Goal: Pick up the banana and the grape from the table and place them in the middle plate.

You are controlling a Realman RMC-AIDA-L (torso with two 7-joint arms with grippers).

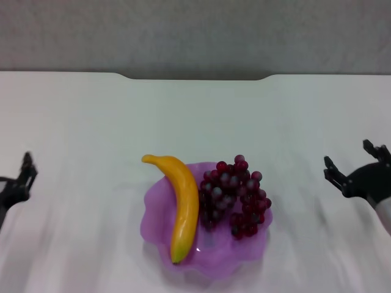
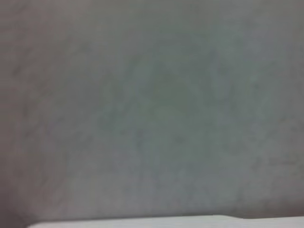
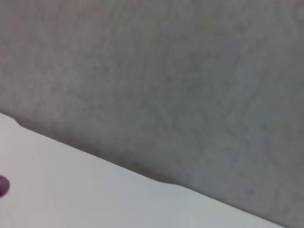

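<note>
The banana lies in the purple scalloped middle plate on the white table, its greenish tip toward the front. The grape bunch lies beside it in the same plate, on the plate's right half. My right gripper is open and empty, held at the table's right side, well away from the plate. My left gripper is at the far left edge of the head view, away from the plate. A small purple bit of the grape bunch shows in the right wrist view.
A grey wall runs behind the table's notched far edge. The left wrist view shows mostly the grey wall and a strip of table edge. The right wrist view shows wall and table.
</note>
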